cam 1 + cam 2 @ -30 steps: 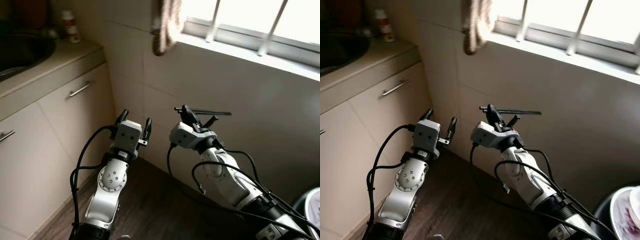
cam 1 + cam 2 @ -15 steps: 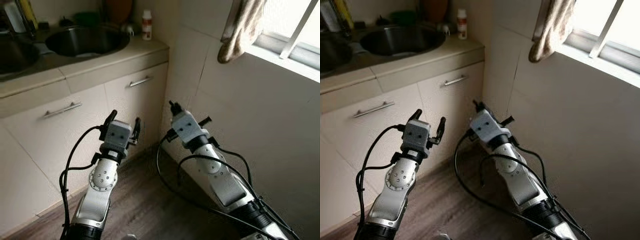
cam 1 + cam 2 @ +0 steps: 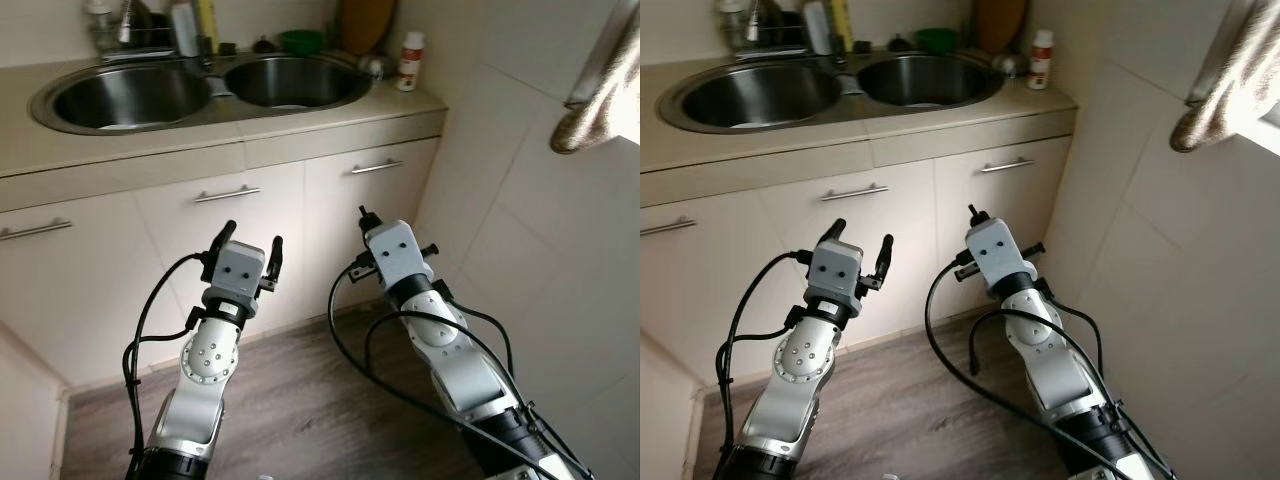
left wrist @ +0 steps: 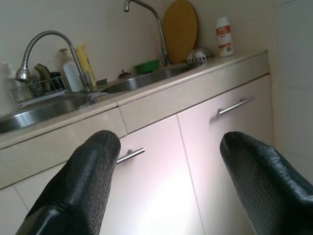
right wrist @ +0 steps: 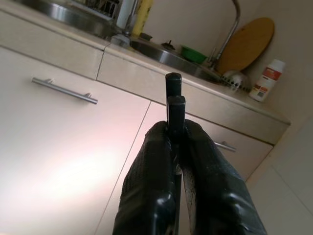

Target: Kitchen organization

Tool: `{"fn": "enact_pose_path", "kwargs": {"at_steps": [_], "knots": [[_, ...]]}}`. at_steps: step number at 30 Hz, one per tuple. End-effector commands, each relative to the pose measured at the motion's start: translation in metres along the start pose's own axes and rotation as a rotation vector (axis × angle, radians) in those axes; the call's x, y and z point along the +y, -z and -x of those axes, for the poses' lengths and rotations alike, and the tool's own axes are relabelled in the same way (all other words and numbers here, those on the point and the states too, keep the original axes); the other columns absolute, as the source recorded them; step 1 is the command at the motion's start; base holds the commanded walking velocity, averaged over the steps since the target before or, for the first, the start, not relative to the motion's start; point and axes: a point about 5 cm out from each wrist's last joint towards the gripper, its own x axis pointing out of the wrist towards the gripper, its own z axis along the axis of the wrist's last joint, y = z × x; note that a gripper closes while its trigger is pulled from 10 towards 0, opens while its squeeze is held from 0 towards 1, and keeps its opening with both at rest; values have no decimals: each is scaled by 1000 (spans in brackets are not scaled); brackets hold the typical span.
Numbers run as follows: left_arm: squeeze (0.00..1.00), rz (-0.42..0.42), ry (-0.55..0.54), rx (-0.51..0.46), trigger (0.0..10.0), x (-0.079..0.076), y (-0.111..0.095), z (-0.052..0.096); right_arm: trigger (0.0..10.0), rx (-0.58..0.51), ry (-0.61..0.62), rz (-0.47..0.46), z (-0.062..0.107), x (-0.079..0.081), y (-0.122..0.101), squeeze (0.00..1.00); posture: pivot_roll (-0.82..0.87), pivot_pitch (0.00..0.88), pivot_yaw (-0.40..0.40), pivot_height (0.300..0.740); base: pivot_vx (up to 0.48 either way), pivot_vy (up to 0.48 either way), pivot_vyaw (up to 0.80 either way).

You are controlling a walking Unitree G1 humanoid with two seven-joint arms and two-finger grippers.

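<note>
I face a beige kitchen counter (image 3: 330,122) with a steel double sink (image 3: 215,92). My left gripper (image 3: 252,237) is raised in front of the cabinet doors, open and empty; its wrist view has the two fingers (image 4: 85,171) wide apart before the counter edge. My right gripper (image 3: 364,216) is raised beside it, shut on a thin black stick-like utensil (image 5: 174,90) that pokes out past the fingertips toward the cabinets.
Behind the sink stand a faucet (image 4: 151,19), bottles, a green bowl (image 3: 300,40), a round wooden board (image 3: 365,20) and a white bottle with a red label (image 3: 408,61). Cabinet handles (image 3: 227,193) face me. A tiled wall and hanging towel (image 3: 600,85) are at right. Wooden floor (image 3: 290,400) lies below.
The whole view has swung left, from the window wall to the sink counter. Both arms stay raised in front of me; the right gripper keeps hold of the black utensil.
</note>
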Motion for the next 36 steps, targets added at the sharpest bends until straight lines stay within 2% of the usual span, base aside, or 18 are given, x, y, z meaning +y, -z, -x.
{"fn": "enact_pose_path", "kwargs": {"at_steps": [1, 3, 4, 5, 19, 24, 30, 34, 36], "knots": [[0, -21, -5, -6, 10000, 4, -2, -1, 0, -2, 8, -18, -2, -2, -2, 0, 95, 0, -69, 740, 0, 0, 800], [0, -22, -3, -6, 10000, 4, -2, -1, 0, 4, 28, -13, -2, -4, -2, 0, 93, 0, -67, 740, 0, 0, 800], [0, -22, -2, -6, 10000, 5, -2, -1, 8510, 19, 46, -22, -2, -6, 0, 0, 93, 0, -66, 740, 0, 0, 0], [0, -22, -1, -7, 10000, 5, -2, -1, 10000, 25, 52, -29, -2, -6, 1, 0, 93, 0, -66, 740, 0, 0, 0], [0, -20, -6, -14, 10000, 7, -3, -2, 10000, 32, 105, -84, -6, -13, 1, 0, 97, 0, -68, 740, 0, 0, 0], [0, -10, -24, -52, 10000, 10, -8, -2, 10000, 21, 133, -95, -7, -17, -2, 0, 98, 0, -69, 740, 0, 0, 0], [0, -1, -100, -112, 10000, 23, -19, -3, 10000, -27, 169, -111, -11, -25, -13, 0, 99, 0, -70, 740, 0, 0, 0], [0, 0, -116, -137, 10000, 27, -23, -4, 10000, -62, 184, -91, -13, -28, -21, 0, 103, 0, -70, 740, 0, 0, 0], [0, 3, -113, -144, 10000, 26, -23, -4, 10000, -110, 189, -42, -14, -30, -31, 0, 101, 0, -69, 740, 249, 0, 0]]}}
